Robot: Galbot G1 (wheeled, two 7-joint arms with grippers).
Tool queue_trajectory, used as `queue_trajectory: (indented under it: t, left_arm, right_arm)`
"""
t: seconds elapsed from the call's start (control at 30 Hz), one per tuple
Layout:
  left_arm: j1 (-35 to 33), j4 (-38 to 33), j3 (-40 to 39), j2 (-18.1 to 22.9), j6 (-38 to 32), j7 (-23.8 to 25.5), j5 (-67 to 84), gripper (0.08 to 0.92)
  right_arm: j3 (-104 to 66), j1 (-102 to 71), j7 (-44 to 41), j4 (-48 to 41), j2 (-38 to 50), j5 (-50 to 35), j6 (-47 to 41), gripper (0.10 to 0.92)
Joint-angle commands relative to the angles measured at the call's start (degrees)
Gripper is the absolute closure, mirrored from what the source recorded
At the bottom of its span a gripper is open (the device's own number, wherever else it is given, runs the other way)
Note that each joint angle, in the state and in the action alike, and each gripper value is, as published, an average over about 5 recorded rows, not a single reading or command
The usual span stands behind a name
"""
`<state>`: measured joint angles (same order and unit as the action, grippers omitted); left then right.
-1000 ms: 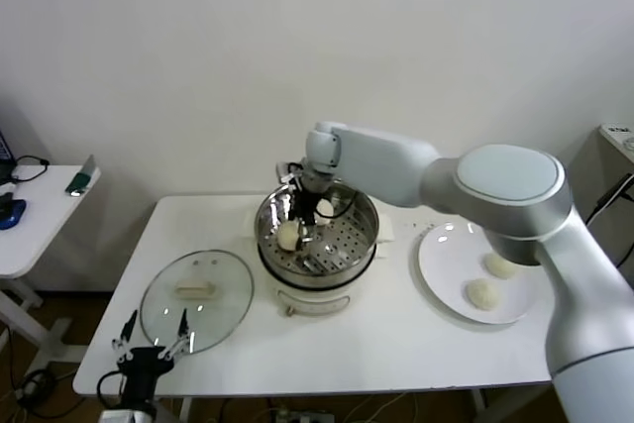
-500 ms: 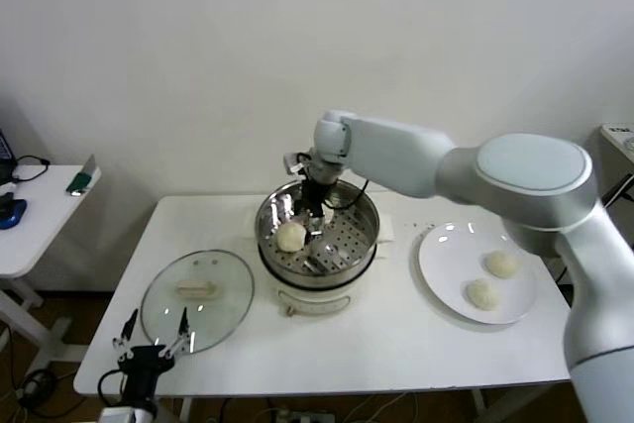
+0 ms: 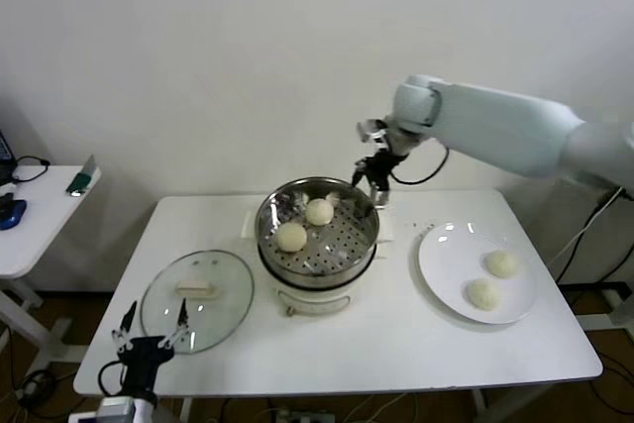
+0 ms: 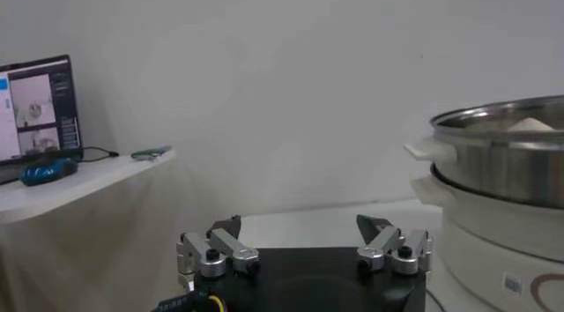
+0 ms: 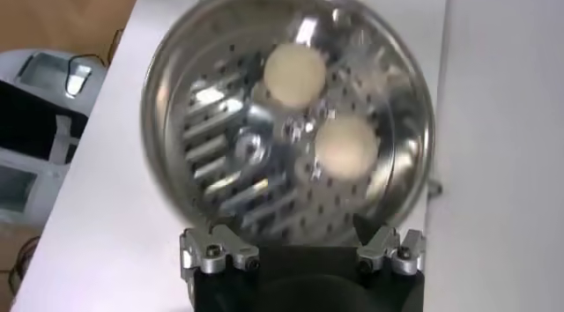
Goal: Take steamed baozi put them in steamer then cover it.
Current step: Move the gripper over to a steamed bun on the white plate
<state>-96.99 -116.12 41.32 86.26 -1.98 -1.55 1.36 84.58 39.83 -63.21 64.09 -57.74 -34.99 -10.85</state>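
Observation:
The steel steamer (image 3: 334, 251) stands mid-table on its cream pot base. Two baozi (image 3: 291, 237) (image 3: 319, 211) lie on its perforated bottom, apart from each other. Two more baozi (image 3: 500, 264) (image 3: 482, 293) rest on the white plate (image 3: 446, 255) to the right. My right gripper (image 3: 374, 171) hangs open and empty above the steamer's back right rim. Its wrist view looks down on the steamer (image 5: 185, 120) with both baozi (image 5: 295, 74) (image 5: 346, 144), past the right gripper (image 5: 300, 241). The glass cover (image 3: 196, 306) lies flat at front left. My left gripper (image 3: 151, 340) waits open at the table's front left edge.
In the left wrist view the left gripper (image 4: 304, 230) sits well above the tabletop, with the steamer (image 4: 502, 159) and pot base to one side. A small side table (image 3: 40, 207) with a few items stands left of the work table.
My right gripper has risen out of the steamer and swung back and to the right. A second baozi that it hid now lies in plain sight in the steamer. The left arm has not moved.

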Motion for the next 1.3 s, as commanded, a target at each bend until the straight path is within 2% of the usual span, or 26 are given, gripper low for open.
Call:
queue_trajectory:
  t: [0.03,0.27,0.63,1.3]
  left_arm:
    - [0.6,-0.4,0.1,0.1,1.1,-0.6,0.0,0.177]
    - [0.2,-0.7,0.3,0.2,1.7,-1.3,-0.5,0.177]
    - [-0.3,-0.8,0.1,0.7,1.8,-1.4,-2.3,0.177]
    - [-1.3,-0.3,0.6,1.1,1.3,-1.3,-2.9,0.177]
  right_arm:
    - [-5.5,-9.4,-0.2,9.7,21.0,13.2,0.8,0.203]
    - [-18.1,-24.9,-1.6,6.8,27.5,26.5,4.6,0.203]
    - [-29.8,-38.5,-2.1,0.2,25.2,34.7,7.0,0.203]
    - [-31.4,-39.4,-2.0,-8.6,17.3,37.9,8.8,0.203]
